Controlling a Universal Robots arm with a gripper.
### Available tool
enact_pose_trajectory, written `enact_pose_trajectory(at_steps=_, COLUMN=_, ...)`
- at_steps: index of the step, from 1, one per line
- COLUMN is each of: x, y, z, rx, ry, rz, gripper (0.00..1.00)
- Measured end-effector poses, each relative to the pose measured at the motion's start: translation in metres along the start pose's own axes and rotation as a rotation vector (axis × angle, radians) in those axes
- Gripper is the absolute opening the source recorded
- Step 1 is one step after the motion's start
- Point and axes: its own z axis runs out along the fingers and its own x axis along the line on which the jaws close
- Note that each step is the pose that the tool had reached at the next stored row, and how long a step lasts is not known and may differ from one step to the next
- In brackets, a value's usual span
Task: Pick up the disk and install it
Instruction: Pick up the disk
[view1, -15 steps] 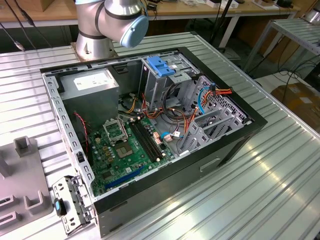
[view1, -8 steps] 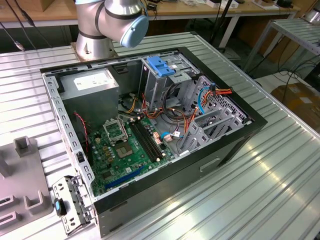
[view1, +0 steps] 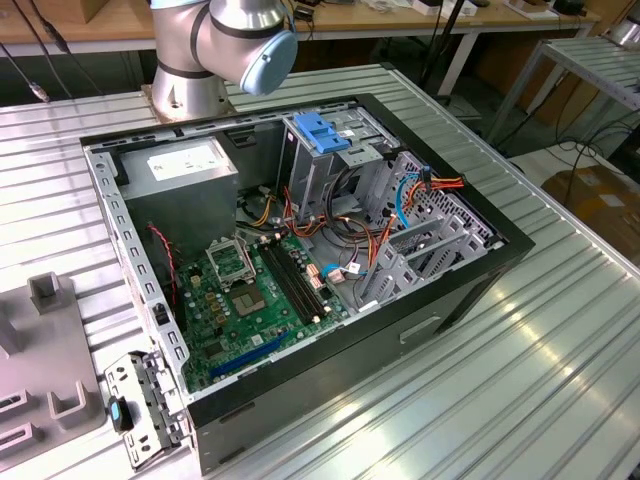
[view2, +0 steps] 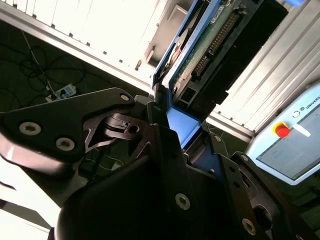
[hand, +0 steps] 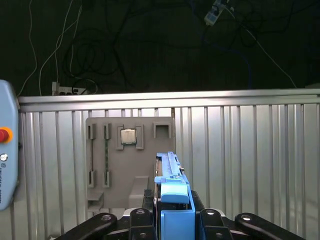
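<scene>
Clamped shut in the gripper (hand: 174, 220), the disk (hand: 169, 172) is being held on edge by its blue rail (hand: 175, 200). Its green circuit board (view2: 215, 35) is being shown in the second wrist view. A grey tray (hand: 130, 165) on the ribbed metal table (hand: 250, 160) is being seen beyond the disk. In the exterior view, an open computer case (view1: 480, 270) is lying on the table, its blue-handled drive cage (view1: 322, 135) near the arm's base (view1: 190, 70).

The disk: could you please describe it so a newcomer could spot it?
In the first wrist view, start at the ribbed table, then the black gripper before it. The disk is the thin slab clamped edge-on there, blue-railed, unlike the grey tray behind.
</scene>
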Motion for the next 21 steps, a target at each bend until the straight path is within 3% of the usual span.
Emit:
enact_pose_trajectory(at_steps=10, x=-0.0005, y=-0.0147, z=0.0001, rx=-0.0001, ry=0.0001, rz=0.0, gripper=0.37)
enact_pose_trajectory(at_steps=21, x=-0.0008, y=-0.0236, z=0.0003, rx=0.0, ry=0.0, rz=0.0, gripper=0.37)
